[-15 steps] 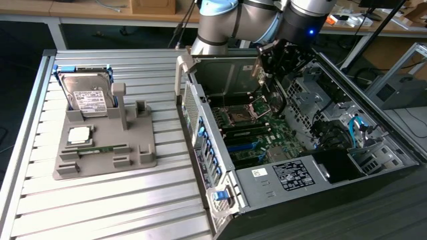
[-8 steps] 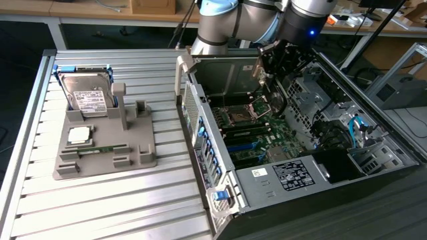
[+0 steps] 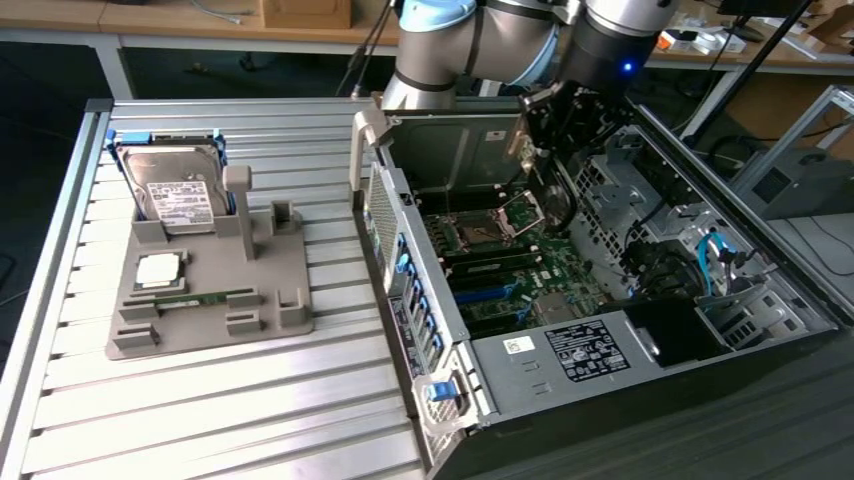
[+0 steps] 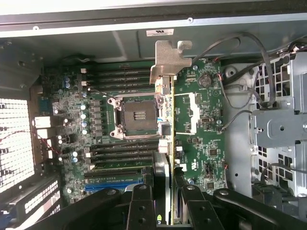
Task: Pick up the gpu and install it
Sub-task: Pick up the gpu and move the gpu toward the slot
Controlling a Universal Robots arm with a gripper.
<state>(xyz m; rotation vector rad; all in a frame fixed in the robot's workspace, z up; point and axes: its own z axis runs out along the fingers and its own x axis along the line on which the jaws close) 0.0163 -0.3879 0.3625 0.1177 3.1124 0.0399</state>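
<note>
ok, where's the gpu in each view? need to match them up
Exterior view: the gpu hangs in the gripper above the open case's far end.
Wrist view: edge-on between the gripper's fingers, silver bracket farthest from them, above the motherboard.
Shared landmark: the CPU socket.

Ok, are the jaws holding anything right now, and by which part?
Yes: the gripper holds the gpu edge-on above the motherboard, with the jaws clamped on its two faces at the end away from its silver bracket.

Matt silver metal on gpu
</note>
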